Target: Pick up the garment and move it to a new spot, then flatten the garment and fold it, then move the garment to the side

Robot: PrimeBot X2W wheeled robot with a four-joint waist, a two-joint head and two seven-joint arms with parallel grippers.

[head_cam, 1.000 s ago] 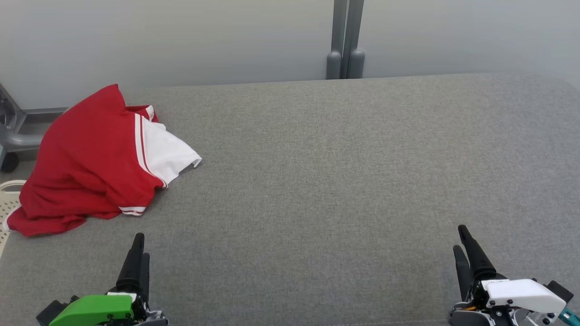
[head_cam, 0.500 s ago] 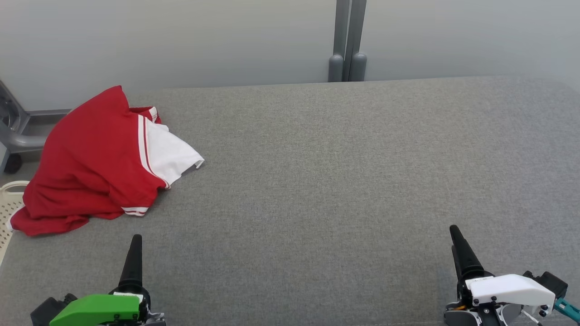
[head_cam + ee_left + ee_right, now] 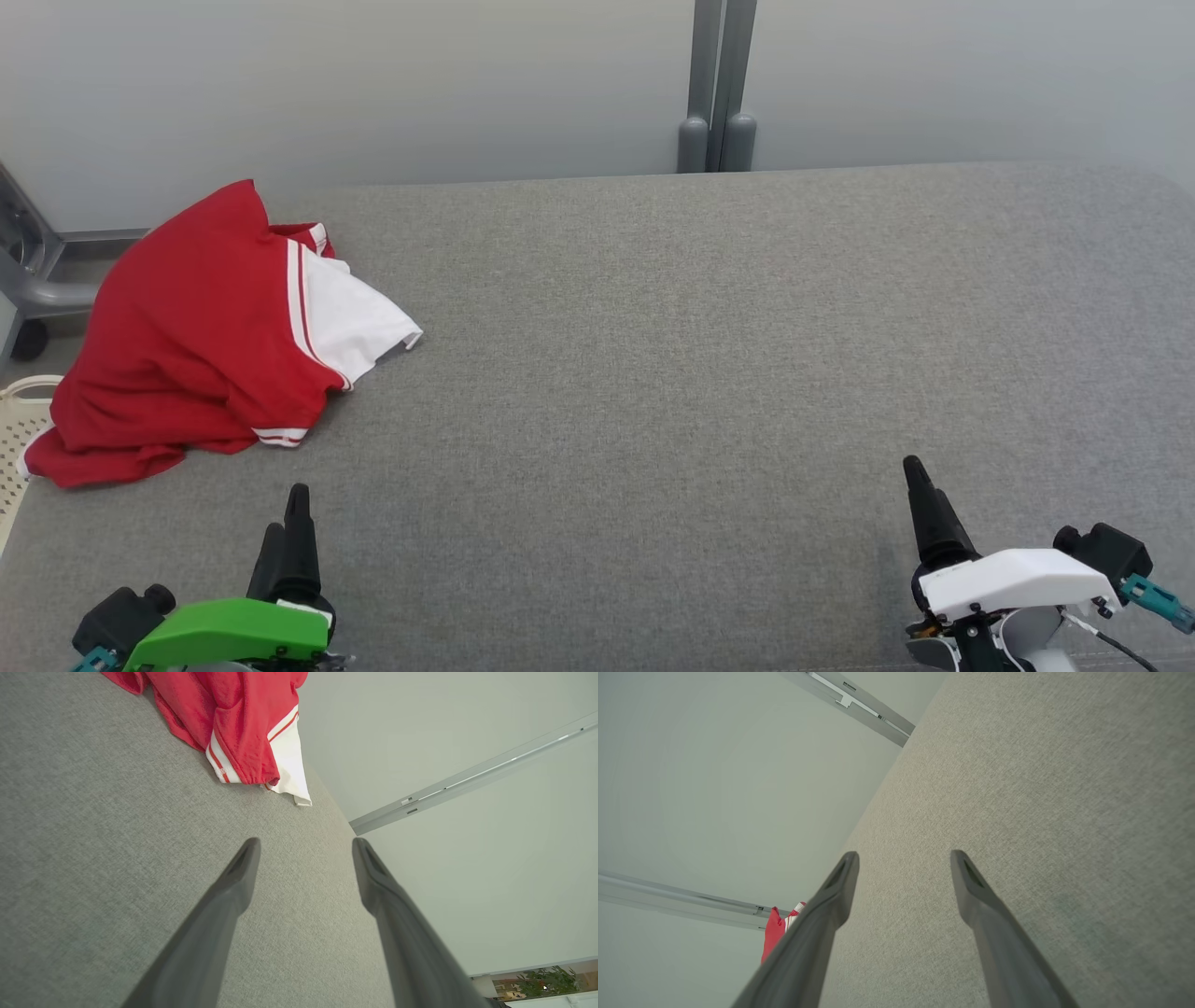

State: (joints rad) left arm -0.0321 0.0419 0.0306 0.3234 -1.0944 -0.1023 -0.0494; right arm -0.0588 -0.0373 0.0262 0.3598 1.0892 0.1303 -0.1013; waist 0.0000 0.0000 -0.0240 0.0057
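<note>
The garment (image 3: 187, 327), red with white panels and striped trim, lies crumpled at the far left of the grey fabric table (image 3: 653, 373). My left gripper (image 3: 286, 513) hovers near the front edge, just short of the garment's near hem, and touches nothing. In the left wrist view its fingers (image 3: 303, 847) stand open over bare fabric, with the garment (image 3: 233, 718) ahead and to the left. At the front right my right gripper (image 3: 920, 485) is far from the garment. It is open (image 3: 903, 858) in the right wrist view, where a red scrap of the garment (image 3: 774, 933) shows in the distance.
A grey double post (image 3: 714, 84) stands against the pale wall behind the table's far edge. A white perforated basket (image 3: 19, 420) and a grey wheeled frame (image 3: 28, 299) sit off the table's left side. The garment's left part hangs near that edge.
The head view has shifted slightly. My right gripper has slid a little left and both wrists have turned. The garment lies as before.
</note>
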